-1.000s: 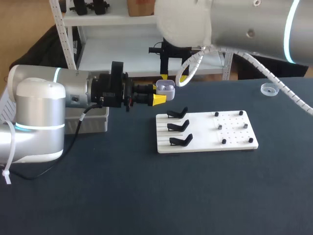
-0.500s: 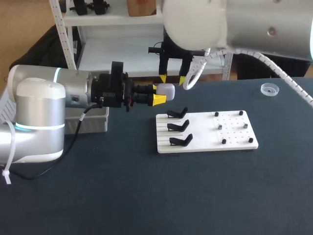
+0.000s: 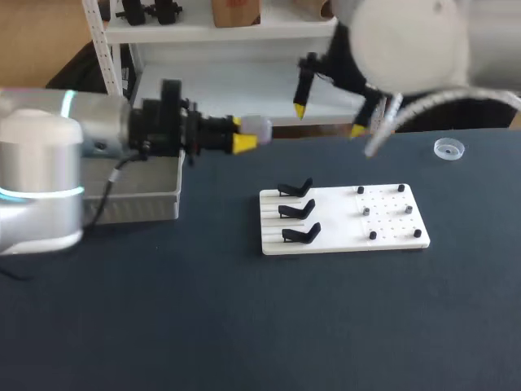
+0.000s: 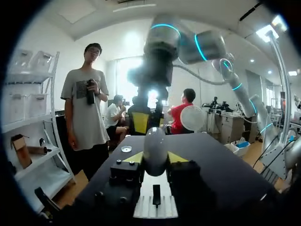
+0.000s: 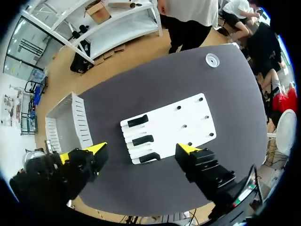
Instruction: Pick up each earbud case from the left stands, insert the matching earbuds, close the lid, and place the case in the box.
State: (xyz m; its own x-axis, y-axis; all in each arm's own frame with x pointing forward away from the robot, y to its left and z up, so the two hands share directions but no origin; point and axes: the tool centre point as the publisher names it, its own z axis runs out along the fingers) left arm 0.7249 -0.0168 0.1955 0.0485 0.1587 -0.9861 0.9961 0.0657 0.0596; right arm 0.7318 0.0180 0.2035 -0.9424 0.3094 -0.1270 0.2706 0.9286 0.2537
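Observation:
The white earbud case (image 3: 256,128), lid closed, is held above the table's back left, and my left gripper (image 3: 242,133) is shut on it. In the left wrist view the case (image 4: 155,149) stands between the yellow tips of that gripper (image 4: 155,159). My right gripper (image 3: 329,119) hangs high, a little to the case's right, open wide and empty. From the right wrist view, the right gripper (image 5: 142,149) looks down on the white board (image 5: 188,123). Three black stands (image 3: 295,211) on the board's left half are all bare.
A grey box (image 3: 140,200) sits at the table's left edge, under my left arm, and shows in the right wrist view as the box (image 5: 63,126). Small black pegs (image 3: 381,210) dot the board's right half. A small clear dish (image 3: 448,148) lies at the back right.
The case's lid went from open to closed. My right gripper opened wide and rose away to the right. My left arm carried the case up and slightly left.

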